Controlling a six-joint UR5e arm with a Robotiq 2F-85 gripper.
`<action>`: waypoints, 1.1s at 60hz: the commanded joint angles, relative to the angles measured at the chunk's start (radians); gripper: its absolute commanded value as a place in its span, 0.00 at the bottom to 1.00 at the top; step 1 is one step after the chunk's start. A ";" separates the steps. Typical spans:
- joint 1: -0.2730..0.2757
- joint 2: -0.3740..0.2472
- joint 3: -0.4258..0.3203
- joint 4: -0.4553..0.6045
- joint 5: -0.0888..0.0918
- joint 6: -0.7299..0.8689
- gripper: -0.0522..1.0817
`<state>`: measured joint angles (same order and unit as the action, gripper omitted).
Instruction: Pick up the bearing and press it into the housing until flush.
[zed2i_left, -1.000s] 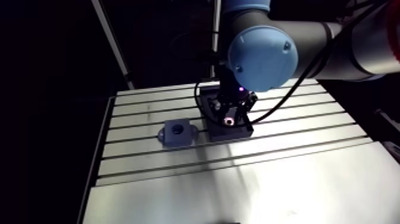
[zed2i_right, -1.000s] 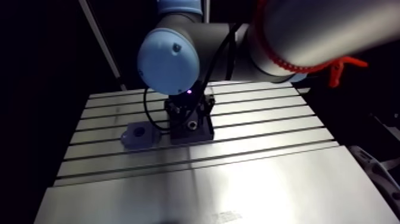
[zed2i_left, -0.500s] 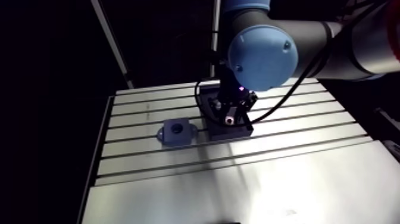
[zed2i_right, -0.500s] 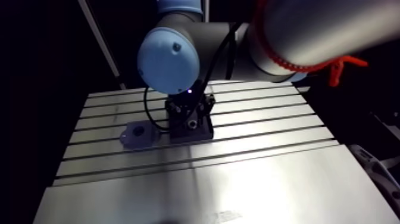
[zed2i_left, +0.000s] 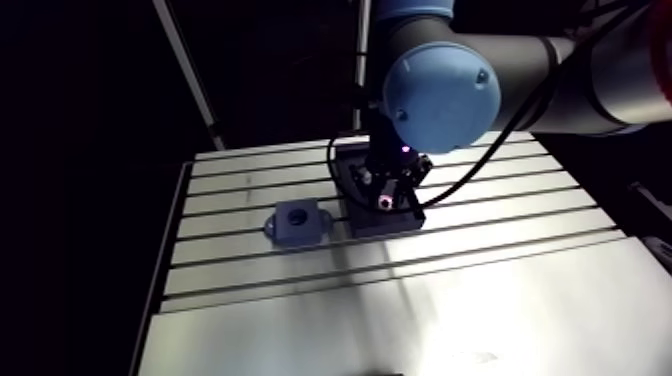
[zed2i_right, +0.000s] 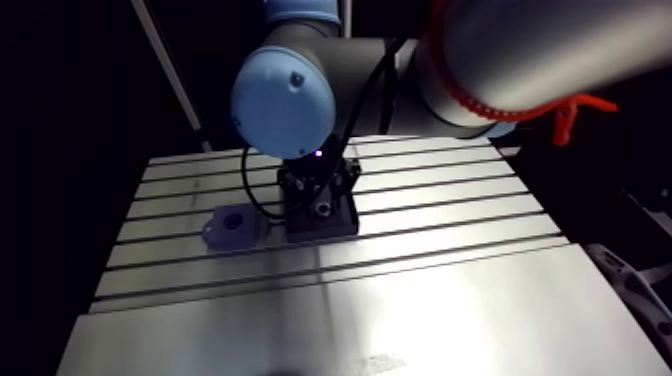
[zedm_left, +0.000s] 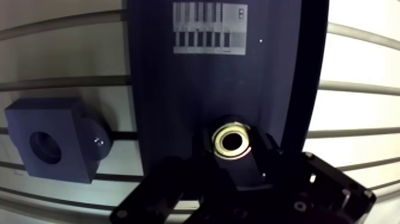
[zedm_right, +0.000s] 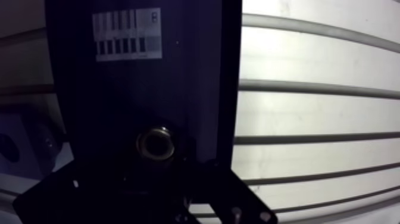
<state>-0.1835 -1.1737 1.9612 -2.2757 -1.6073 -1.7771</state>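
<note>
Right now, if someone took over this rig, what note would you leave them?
The claw is low over the dark plate, right at the bearing; whether it is open or shut cannot be read.
The bearing lies on the dark plate between the claw's fingertips, not yet lifted.
The housing stands on the slotted table beside the plate, bore empty.
Done: approach to the bearing.
Left: grip, lift, carry to the housing, press in until flush.
</note>
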 joint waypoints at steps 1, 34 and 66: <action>-0.001 -0.008 -0.003 0.004 0.000 0.000 0.60; 0.005 -0.093 -0.045 0.093 0.009 0.020 0.65; 0.104 -0.097 -0.160 0.241 0.013 0.169 0.70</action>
<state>-0.1269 -1.2763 1.8513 -2.0903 -1.5937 -1.6684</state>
